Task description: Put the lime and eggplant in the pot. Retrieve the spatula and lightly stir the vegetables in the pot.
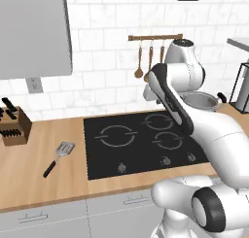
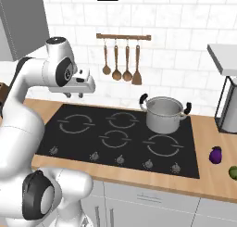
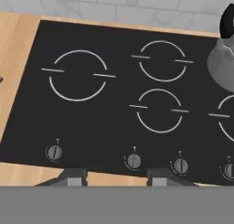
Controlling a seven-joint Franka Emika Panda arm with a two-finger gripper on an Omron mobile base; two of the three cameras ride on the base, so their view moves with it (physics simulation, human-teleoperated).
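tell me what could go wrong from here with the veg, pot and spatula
The purple eggplant and green lime lie on the wooden counter right of the black cooktop, while the gripper hangs over its left side: a long reach. The round lime may roll when pinched. The flat grey slotted spatula lies low, hard to grip.

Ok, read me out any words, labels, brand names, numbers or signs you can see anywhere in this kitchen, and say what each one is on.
No readable text anywhere.
Cooktop: ring outlines for the burners only, no lettering.
Knobs: a tiny mark above each, too small to read.
Pot, knife block, spatula: no label or brand visible.
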